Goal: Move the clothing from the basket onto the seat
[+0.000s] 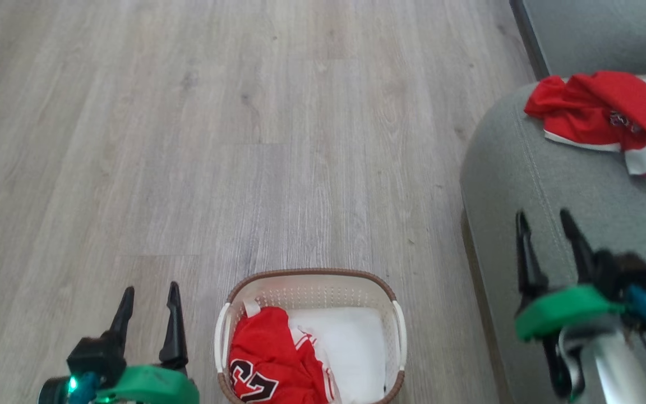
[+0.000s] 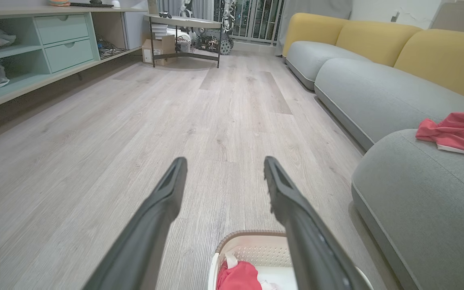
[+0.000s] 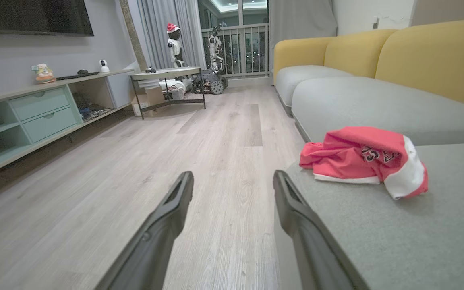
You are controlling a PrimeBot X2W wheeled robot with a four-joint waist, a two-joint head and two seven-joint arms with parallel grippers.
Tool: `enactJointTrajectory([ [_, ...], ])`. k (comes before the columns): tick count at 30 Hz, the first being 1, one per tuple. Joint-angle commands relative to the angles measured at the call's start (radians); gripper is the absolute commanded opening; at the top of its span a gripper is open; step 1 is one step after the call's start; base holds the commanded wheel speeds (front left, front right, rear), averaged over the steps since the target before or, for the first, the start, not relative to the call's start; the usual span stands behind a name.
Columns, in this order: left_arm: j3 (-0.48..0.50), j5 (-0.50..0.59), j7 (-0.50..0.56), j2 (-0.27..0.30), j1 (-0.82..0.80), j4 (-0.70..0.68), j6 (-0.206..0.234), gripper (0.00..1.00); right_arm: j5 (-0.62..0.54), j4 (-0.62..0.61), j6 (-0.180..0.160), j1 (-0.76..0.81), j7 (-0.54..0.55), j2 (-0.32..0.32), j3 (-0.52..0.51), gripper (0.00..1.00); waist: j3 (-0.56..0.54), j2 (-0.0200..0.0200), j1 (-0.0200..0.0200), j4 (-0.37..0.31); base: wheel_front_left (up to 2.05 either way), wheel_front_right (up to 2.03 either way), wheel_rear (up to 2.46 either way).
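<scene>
Where the head view looks down, the left claw [image 1: 151,287] stands released over the floor [image 1: 188,140], left of the basket [image 1: 312,273]; the red jersey [image 1: 270,359] lies in the basket's left half, beside a white pad [image 1: 351,342]. The right claw [image 1: 543,213], also released and empty, hovers above the seat [image 1: 525,168], where a second red garment [image 1: 598,112] lies crumpled farther off. From the left wrist, spread fingers [image 2: 163,201] point along the floor, basket near below them. From the right wrist, fingers [image 3: 296,209] straddle the seat's left edge, garment beyond.
</scene>
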Motion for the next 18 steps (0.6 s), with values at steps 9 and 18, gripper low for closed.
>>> enactJointTrajectory([
  [9, 0.096, 0.048, -0.013, -0.041, 0.002, -0.031, -0.049, 1.0, 0.041, -0.115, 0.007, 0.09, -0.009, 0.007, 0.09, 1.0, -0.021, -0.0001, 0.0001, 0.002, 0.0, 0.0, 0.0],
  [18, 0.125, 0.076, -0.013, -0.061, 0.001, -0.018, -0.078, 1.0, 0.038, -0.115, 0.007, 0.092, -0.009, 0.007, 0.107, 1.0, -0.023, -0.0001, 0.0001, -0.003, 0.0, 0.0, 0.0],
])
